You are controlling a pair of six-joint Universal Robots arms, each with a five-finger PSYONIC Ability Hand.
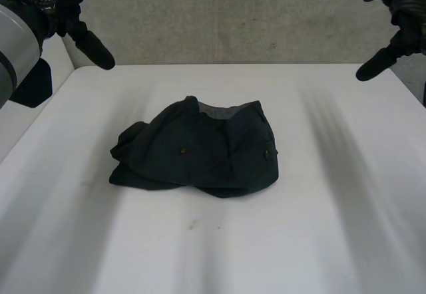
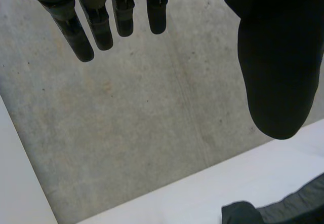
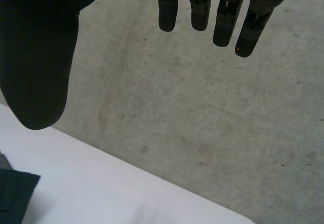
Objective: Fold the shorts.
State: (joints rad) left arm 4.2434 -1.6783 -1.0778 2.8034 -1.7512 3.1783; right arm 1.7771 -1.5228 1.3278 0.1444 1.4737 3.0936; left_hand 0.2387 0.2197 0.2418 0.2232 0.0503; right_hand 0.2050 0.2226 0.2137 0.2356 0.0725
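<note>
Table (image 1: pixel 333 241) ctr: shorts (image 1: pixel 200 155), well apart from left robot hand (image 1: pixel 72 13), right robot hand (image 1: pixel 403 6).

Soft, even light — the white table (image 1: pixel 319 241) glows pale, the dark shorts (image 1: pixel 200 157) swallow detail.

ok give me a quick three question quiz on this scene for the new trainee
1. True or false: the left hand is gripping the shorts.
2. How do the shorts lie on the white table?
A) in a bunched heap near the middle
B) hanging over the far edge
C) spread flat at the near edge
3. Is the right hand open or shut?

Key
1. False: it is raised at the far side of the table, apart from the cloth, with its fingers straight.
2. A
3. Open: its wrist view shows straight fingers that hold nothing.
</note>
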